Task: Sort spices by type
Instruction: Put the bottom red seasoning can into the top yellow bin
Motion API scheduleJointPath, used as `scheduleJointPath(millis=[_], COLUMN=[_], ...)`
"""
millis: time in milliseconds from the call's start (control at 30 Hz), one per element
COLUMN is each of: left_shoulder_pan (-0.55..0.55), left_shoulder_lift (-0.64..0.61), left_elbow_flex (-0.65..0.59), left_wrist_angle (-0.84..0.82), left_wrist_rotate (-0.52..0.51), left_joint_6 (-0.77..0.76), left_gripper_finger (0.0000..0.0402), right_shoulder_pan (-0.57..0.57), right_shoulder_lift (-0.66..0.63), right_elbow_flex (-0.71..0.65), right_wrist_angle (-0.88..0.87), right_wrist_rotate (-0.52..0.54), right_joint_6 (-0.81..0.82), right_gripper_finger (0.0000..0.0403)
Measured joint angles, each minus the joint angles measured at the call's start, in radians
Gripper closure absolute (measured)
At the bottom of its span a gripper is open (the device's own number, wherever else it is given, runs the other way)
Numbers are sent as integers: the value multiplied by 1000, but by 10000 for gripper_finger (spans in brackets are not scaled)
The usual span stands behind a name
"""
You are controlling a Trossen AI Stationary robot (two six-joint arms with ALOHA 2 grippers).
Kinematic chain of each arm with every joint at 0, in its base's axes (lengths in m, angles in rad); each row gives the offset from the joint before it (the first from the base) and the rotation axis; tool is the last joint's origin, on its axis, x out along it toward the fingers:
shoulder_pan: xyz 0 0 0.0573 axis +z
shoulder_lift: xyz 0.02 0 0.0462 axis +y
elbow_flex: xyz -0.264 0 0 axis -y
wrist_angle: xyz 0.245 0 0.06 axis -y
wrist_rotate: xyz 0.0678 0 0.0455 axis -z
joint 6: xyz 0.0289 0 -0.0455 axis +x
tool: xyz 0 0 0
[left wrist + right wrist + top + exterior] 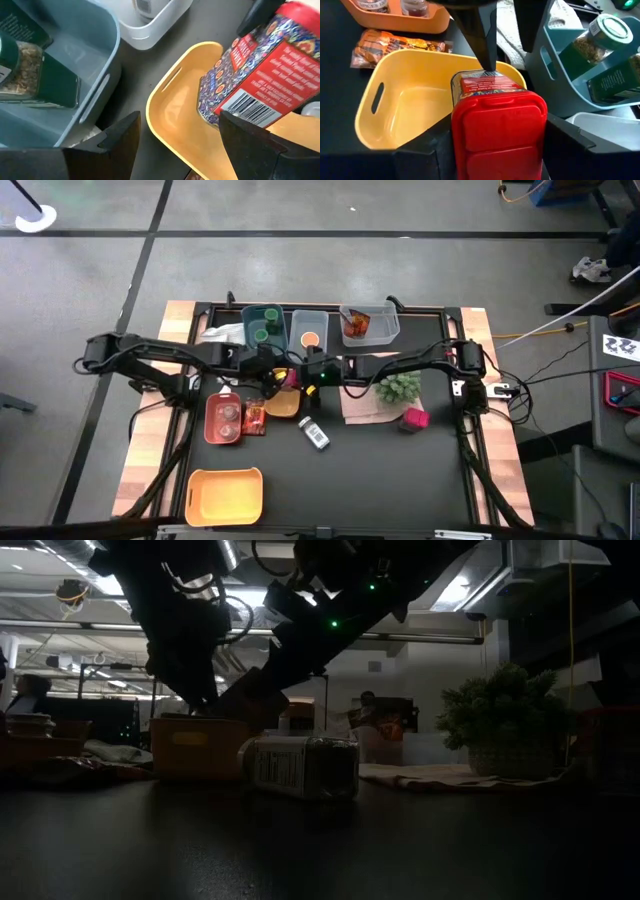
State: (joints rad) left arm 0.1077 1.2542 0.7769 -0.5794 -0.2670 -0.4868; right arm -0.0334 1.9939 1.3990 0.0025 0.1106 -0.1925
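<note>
Over the yellow tray (395, 107) at centre frame, your right gripper (495, 145) clamps the red-lidded box (497, 125), your left gripper (180, 137) spread wide beside it, holding nothing.

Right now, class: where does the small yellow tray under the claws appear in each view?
High: small yellow tray at table centre, partly under the arms.
Low: probably the dim box behind and left of the lying bottle.
Left wrist: centre.
Right wrist: left of centre.
Shared landmark: blue-grey bin beside it.
</note>
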Motion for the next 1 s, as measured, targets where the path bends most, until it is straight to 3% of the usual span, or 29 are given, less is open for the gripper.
scheduleJointPath(millis=[1000], left_shoulder_pan=[0], left_shoulder_lift=[19], left_elbow_flex=[-3], left_wrist_angle=[-17], left_wrist_rotate=[-7], left_joint_6=[-15], left_gripper_finger=[150], right_shoulder_pan=[0], right_shoulder_lift=[31], right_elbow_flex=[4], right_wrist_angle=[26], right_wrist_rotate=[28], right_joint_6=[5], right_gripper_finger=[171])
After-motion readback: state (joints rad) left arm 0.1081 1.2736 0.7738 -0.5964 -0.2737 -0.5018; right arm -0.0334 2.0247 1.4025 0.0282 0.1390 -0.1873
